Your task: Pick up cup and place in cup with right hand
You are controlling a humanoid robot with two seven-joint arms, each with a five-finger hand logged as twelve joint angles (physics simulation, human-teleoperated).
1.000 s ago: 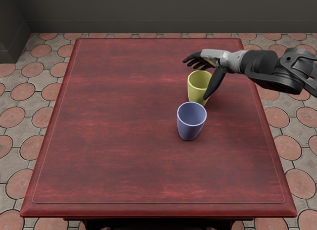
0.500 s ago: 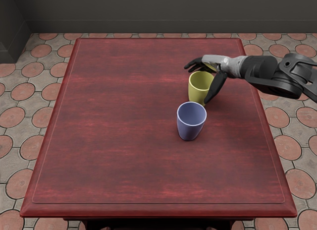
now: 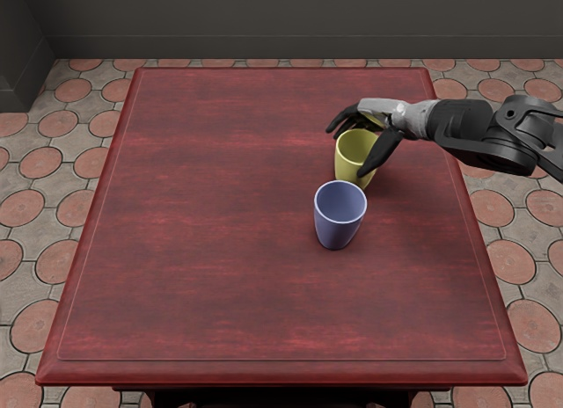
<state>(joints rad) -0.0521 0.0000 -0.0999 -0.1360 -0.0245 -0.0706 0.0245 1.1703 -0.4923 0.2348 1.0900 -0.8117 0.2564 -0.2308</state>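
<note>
The smooth, yellow-green, round cup with a tapering body looked upright on the right part of the table, toward the far side, its open mouth facing up. The grey-and-black robotic right hand was at this cup, reaching over its far side and across its near right side (so part of the wall was hidden). How far the hand was closed, and whether it had hold of the cup, I could not tell.

Just in front of the yellow-green cup stood the smooth, blue, tapering round cup, upright and open at the top; whether the two touched was unclear. The black jointed right arm came in above the table's right edge. Under both cups was the dark red, streaked, four-sided table. Beyond it lay the floor of round reddish tiles set in grey, and behind that a plain dark grey wall.
</note>
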